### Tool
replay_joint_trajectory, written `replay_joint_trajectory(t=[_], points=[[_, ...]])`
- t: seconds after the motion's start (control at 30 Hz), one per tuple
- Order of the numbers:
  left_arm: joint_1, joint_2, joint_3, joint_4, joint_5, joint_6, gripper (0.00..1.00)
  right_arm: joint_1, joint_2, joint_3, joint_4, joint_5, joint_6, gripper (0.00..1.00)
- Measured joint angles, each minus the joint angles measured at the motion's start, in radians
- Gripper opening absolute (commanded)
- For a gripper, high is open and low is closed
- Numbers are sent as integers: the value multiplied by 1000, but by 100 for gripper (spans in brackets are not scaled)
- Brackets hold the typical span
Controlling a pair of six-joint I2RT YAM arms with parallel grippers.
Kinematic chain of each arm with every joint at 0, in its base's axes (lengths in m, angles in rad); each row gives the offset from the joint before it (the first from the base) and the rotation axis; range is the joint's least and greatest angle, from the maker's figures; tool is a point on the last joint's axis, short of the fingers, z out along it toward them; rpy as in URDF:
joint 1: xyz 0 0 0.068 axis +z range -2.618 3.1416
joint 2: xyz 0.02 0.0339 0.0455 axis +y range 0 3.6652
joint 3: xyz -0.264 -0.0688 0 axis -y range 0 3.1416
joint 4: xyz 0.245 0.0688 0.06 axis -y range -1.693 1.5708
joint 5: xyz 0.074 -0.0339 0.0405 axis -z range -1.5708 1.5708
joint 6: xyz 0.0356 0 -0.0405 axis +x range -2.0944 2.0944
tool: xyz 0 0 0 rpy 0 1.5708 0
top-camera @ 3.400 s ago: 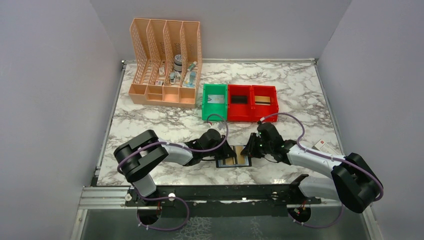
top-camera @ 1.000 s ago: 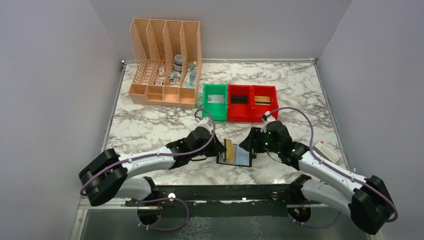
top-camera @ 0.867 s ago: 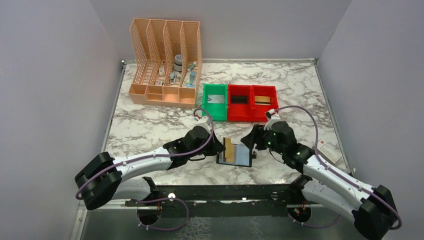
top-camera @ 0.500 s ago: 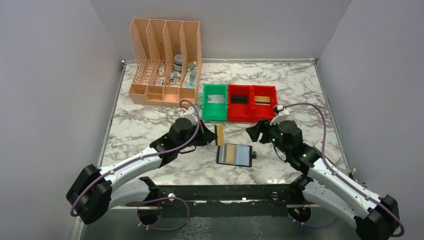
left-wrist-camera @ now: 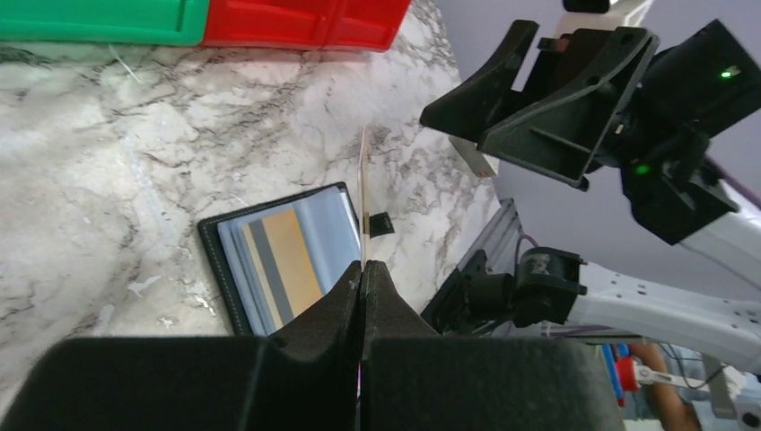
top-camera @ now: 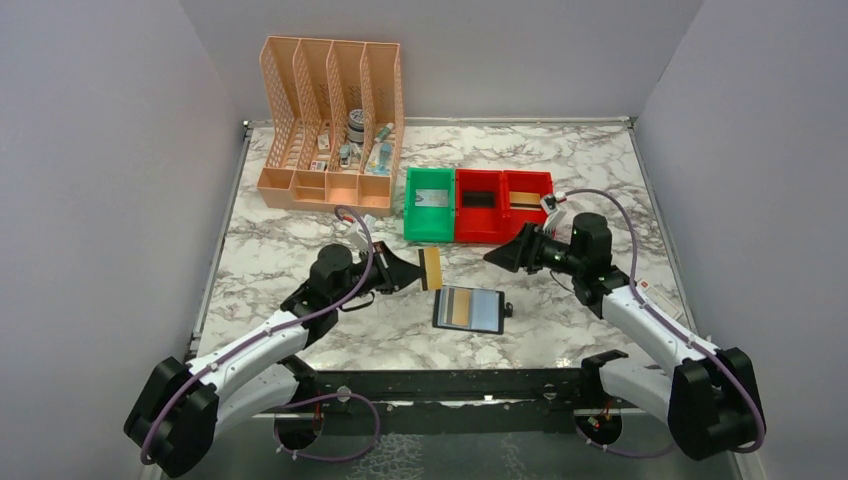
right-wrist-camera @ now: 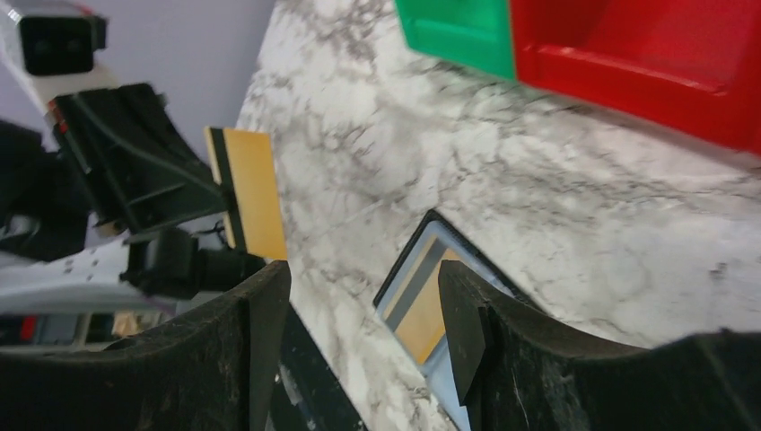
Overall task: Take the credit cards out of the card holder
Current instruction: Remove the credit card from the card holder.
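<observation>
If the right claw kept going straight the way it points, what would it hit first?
Likely the tan card pinched in the left gripper; depth is unclear, so it might miss.

Room above card holder (top-camera: 468, 309) free. Just off its far-left corner hangs left gripper (top-camera: 412, 270) pinching gold card (top-camera: 431, 268); right gripper (top-camera: 498, 256) near far-right corner; bins (top-camera: 480, 205) behind.

The left arm (top-camera: 245, 345) and right arm (top-camera: 650, 325) share white tubular links between bulky black joint housings, each strung with a thin purple cable (top-camera: 366, 240). The left gripper (top-camera: 415, 270) and right gripper (top-camera: 495, 257) are angular black plastic; a small green light (left-wrist-camera: 734, 72) glows just behind the right gripper.
</observation>
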Motion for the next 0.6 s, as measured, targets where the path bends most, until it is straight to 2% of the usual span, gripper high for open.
replay_joint_trajectory(t=[0.27, 0.6], points=[[0, 37, -55, 193, 100, -106, 0, 0, 38, -126, 278, -269, 140, 65], [0, 160, -55, 425, 202, -202, 0, 37, 100, -122, 430, -352, 218, 62]])
